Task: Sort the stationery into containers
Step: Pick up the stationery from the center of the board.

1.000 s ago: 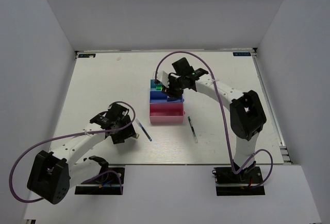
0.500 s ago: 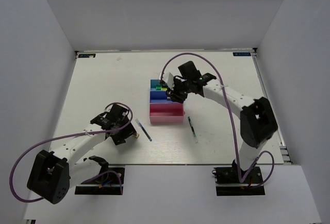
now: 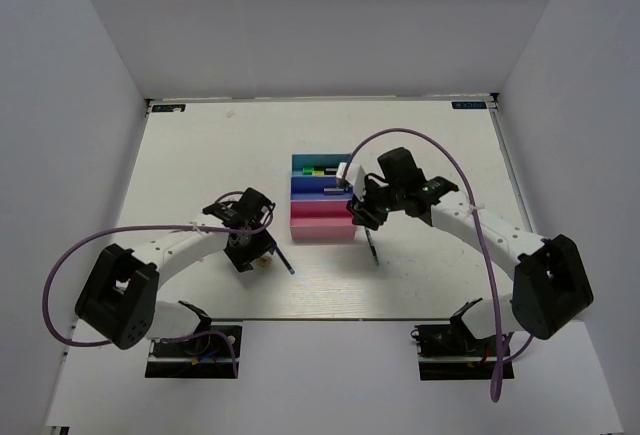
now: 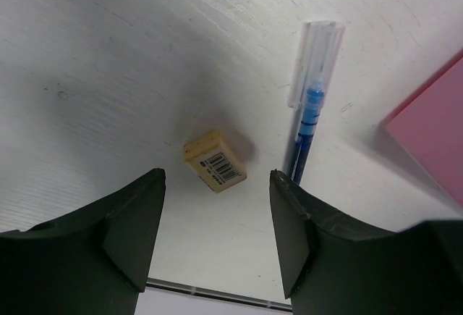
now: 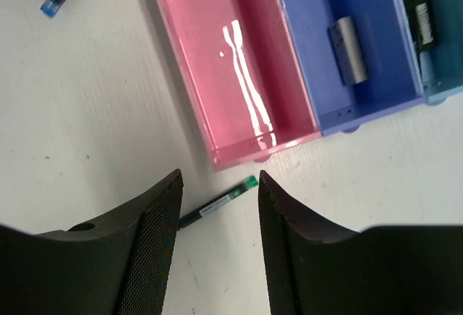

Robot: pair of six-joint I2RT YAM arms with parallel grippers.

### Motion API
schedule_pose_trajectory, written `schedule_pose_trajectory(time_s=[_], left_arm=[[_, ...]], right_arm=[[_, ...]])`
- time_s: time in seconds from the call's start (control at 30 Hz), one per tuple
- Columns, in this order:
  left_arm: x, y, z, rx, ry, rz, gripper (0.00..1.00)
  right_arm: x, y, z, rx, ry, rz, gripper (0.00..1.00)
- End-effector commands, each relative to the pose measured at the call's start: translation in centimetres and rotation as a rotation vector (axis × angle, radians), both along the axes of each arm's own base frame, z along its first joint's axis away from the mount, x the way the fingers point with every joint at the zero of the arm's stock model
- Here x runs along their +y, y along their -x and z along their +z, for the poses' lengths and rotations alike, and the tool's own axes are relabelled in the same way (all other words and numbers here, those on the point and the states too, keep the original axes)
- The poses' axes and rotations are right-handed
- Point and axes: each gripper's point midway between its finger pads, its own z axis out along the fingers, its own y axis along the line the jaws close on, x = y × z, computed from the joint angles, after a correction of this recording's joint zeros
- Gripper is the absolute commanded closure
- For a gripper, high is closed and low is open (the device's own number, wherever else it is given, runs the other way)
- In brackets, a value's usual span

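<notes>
A white table point(image 3: 200, 175) with a faint brushed grain fills the floor of a booth closed in by plain white walls point(image 3: 300, 25) on three sides. The left gripper point(image 4: 215, 235) hangs over this surface with its jaws spread and empty. A tan eraser point(image 4: 214, 160) lies flat just beyond the gap, and a blue pen point(image 4: 307, 119) lies off its right fingertip. The right gripper point(image 5: 217, 250) is likewise spread and holds nothing. A dark-green pen point(image 5: 217, 201) lies on the table between its fingertips. Just past them sits the pink tray point(image 5: 217, 76), bare inside, then the blue tray point(image 5: 311, 54) with a grey eraser point(image 5: 346, 48), then the teal tray point(image 5: 445, 11) at the far edge.
</notes>
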Motion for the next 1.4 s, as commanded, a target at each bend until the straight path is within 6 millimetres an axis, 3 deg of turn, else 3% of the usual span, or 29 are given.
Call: schedule_pose_trajectory(time_s=[0.0, 0.03, 0.23, 0.4, 0.47, 0.57, 0.6, 0.7, 0.8, 0.83, 0.87, 0.93, 1.0, 1.07, 1.17, 1.2, 1.27, 1.3, 1.37], left_arm=[[0.3, -0.5, 0.4, -0.004, -0.031, 0.060, 0.30], [0.2, -0.4, 0.3, 0.002, -0.032, 0.068, 0.30], [0.4, 0.3, -1.4, 0.052, -0.044, 0.095, 0.34], [-0.3, -0.6, -1.8, 0.062, -0.043, 0.097, 0.45], [-0.5, -0.6, -2.1, 0.081, -0.051, 0.090, 0.53], [-0.9, -0.4, -2.2, 0.096, -0.046, 0.078, 0.73], [-0.9, -0.4, -2.1, 0.094, -0.047, 0.068, 0.81], [-0.9, -0.7, -0.2, 0.036, -0.061, 0.012, 0.95], [-1.0, -1.4, 3.4, -0.072, -0.094, -0.090, 1.00], [-0.8, -1.9, 4.7, -0.109, -0.118, -0.104, 1.00], [-0.6, -2.3, 6.1, -0.161, -0.130, -0.136, 1.00], [-1.7, -3.6, 8.8, -0.246, -0.097, -0.159, 1.00], [-2.8, -5.0, 10.1, -0.293, -0.081, -0.197, 1.00], [-5.1, -7.7, 13.3, -0.366, -0.029, -0.226, 1.00], [-7.7, -9.7, 13.3, -0.357, -0.001, -0.286, 1.00], [-9.3, -11.3, 14.8, -0.383, 0.032, -0.294, 1.00], [-11.1, -12.6, 12.5, -0.323, 0.030, -0.332, 1.00], [-12.2, -14.2, 14.8, -0.371, 0.056, -0.328, 1.00], [-13.7, -15.9, 13.3, -0.344, 0.040, -0.350, 1.00]], right_arm=[[-0.1, 0.3, 1.8, -0.036, -0.074, -0.008, 0.50], [-0.3, 0.7, 1.2, -0.017, -0.067, -0.010, 0.50], [-1.2, 1.2, 2.2, -0.026, -0.113, -0.033, 0.50], [-2.1, 1.8, 2.8, -0.027, -0.141, -0.052, 0.50], [-2.7, 2.1, 2.9, -0.033, -0.148, -0.063, 0.50], [-3.3, 2.4, 2.8, -0.033, -0.157, -0.078, 0.50], [-3.4, 2.6, 2.7, -0.031, -0.155, -0.077, 0.50], [-4.1, 2.6, 2.8, -0.034, -0.167, -0.100, 0.50], [-4.6, 2.3, 3.0, -0.027, -0.171, -0.146, 0.44], [-4.7, 2.2, 3.1, -0.031, -0.176, -0.159, 0.44], [-4.9, 2.1, 3.0, -0.026, -0.169, -0.168, 0.54], [-5.3, 1.7, 3.1, -0.033, -0.155, -0.197, 1.00], [-5.9, 1.0, 2.8, -0.041, -0.138, -0.251, 1.00], [-6.5, 0.5, 2.4, -0.021, -0.138, -0.319, 1.00], [-7.9, -0.5, 1.4, 0.001, -0.098, -0.447, 1.00], [-8.5, -0.8, 0.8, 0.013, -0.075, -0.487, 1.00], [-8.8, -0.6, 0.8, 0.068, -0.057, -0.530, 1.00], [-9.1, -0.5, 0.6, 0.095, -0.046, -0.548, 1.00], [-8.9, 0.0, 0.3, 0.146, -0.050, -0.548, 1.00]])
